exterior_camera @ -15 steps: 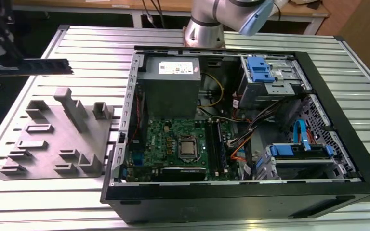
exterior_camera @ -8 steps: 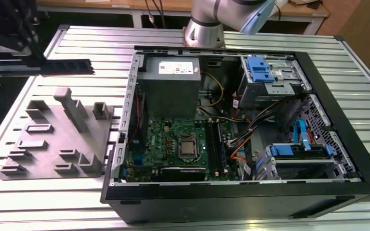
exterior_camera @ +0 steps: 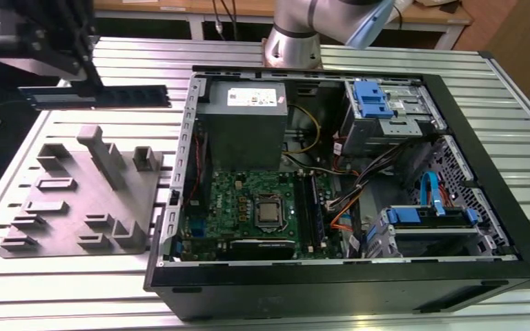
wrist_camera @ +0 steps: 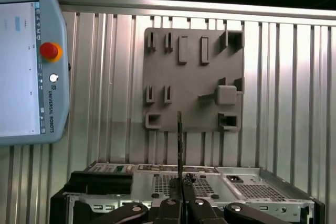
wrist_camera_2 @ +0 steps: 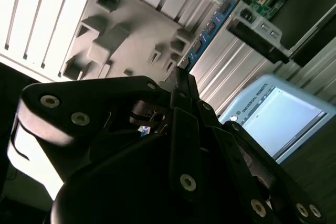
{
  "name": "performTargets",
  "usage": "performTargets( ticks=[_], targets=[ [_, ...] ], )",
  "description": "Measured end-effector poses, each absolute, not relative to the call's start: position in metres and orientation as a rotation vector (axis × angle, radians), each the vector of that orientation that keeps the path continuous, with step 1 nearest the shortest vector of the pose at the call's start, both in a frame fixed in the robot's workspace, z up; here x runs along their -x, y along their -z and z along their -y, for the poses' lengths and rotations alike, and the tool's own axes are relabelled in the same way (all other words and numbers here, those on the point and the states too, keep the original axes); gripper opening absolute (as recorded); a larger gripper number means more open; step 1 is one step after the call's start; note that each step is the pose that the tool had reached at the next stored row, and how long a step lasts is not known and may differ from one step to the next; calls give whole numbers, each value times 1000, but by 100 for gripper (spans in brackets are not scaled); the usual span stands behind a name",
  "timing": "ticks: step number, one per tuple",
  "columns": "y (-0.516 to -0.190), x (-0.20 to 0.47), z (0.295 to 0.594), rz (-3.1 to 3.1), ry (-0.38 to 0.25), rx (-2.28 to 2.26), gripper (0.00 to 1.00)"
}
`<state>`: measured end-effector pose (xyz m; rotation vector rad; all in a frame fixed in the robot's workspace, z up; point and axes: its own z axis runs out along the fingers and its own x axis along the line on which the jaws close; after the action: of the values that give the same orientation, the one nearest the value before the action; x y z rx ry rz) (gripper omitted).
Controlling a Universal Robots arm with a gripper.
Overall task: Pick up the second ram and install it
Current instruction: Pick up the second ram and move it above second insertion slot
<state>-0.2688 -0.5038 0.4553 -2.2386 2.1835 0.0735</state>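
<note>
Currently held item: the second ram point(exterior_camera: 127, 96), carried clear of every surface.
Gripper state: the gripper point(exterior_camera: 79, 89) is closed on the stick near its middle. The rest of the board projects free toward the exterior view's left and right.
Ram attitude: long axis level in the exterior view, with the chip face visible. In the first wrist view it appears edge-on as a thin dark line point(wrist_camera: 179, 135) rising from between the fingers point(wrist_camera: 195, 209). In the second wrist view it is a blue strip with small chips point(wrist_camera_2: 210, 30) extending past the gripper point(wrist_camera_2: 181, 80).
Ram position: in the air over the far edge of the grey fixture plate point(exterior_camera: 81, 207), outside the computer case point(exterior_camera: 486, 207). Its right end is near the case wall on the exterior view's left, not touching it.
Fixture plate: lies flat on the ribbed aluminium table point(exterior_camera: 63, 276), just beside the case. It carries raised blocks and open pockets.
Case: lies on its side with the panel off. The grey power supply point(exterior_camera: 242, 131) sits at the far end, with the green motherboard point(exterior_camera: 237, 200) nearer the camera.
Slot rails: long black rails point(exterior_camera: 309, 207) run beside the processor socket. Whether any holds a stick cannot be told.
Arm base: stands on the table behind the case point(exterior_camera: 292, 41).
Teach pendant: lies on the table, seen in the first wrist view point(wrist_camera: 26, 72).
</note>
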Motion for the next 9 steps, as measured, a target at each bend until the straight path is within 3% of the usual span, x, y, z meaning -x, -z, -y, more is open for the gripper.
performTargets(
  ticks=[9],
  targets=[
    [-455, 228, 504, -2184, -74, 2239, 9]
  ],
)
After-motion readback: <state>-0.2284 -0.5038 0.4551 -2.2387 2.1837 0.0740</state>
